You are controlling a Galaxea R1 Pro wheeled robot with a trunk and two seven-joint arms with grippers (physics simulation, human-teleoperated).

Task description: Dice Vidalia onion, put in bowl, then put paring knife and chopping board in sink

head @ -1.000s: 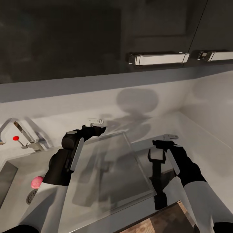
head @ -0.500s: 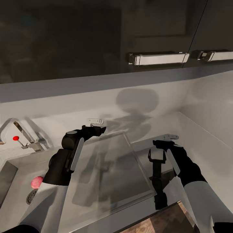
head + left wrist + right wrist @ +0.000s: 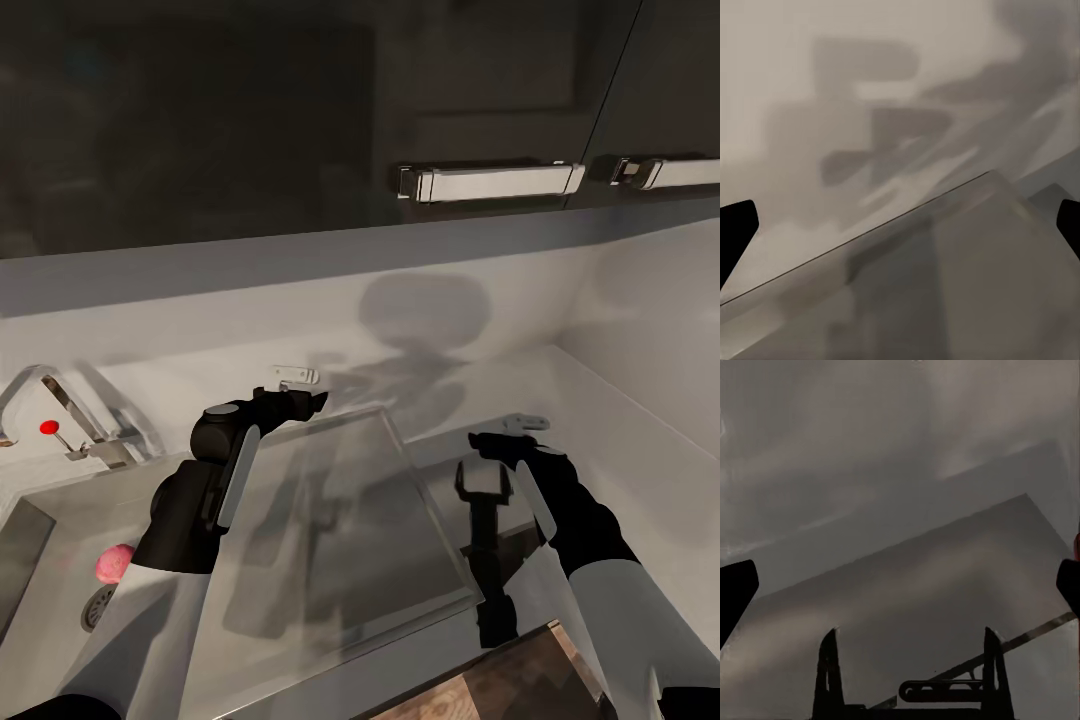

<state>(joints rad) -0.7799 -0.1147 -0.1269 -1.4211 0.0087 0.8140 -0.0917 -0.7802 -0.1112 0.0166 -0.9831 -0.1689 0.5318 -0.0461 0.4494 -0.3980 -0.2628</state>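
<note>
Little has changed over the last second: the right gripper [image 3: 485, 488] has been shifted only slightly above the drainboard [image 3: 330, 540], and its outline now reads as an open fork, where a pale patch was seen between the fingers before. The left gripper [image 3: 316, 401] has been kept where it was, near the back wall. In both wrist views the dark fingertips are seen at opposite edges with nothing between them, so both pairs of jaws are judged released and empty. The Vidalia onion [image 3: 114, 564] is left untouched in the sink [image 3: 25, 560], just beside the drain [image 3: 96, 606] and below the tap [image 3: 62, 408]. A corner of the chopping board [image 3: 485, 690] is seen on the table at the near edge. The onion's removal is judged not yet begun; the left arm would have to be brought across and down to it.
</note>
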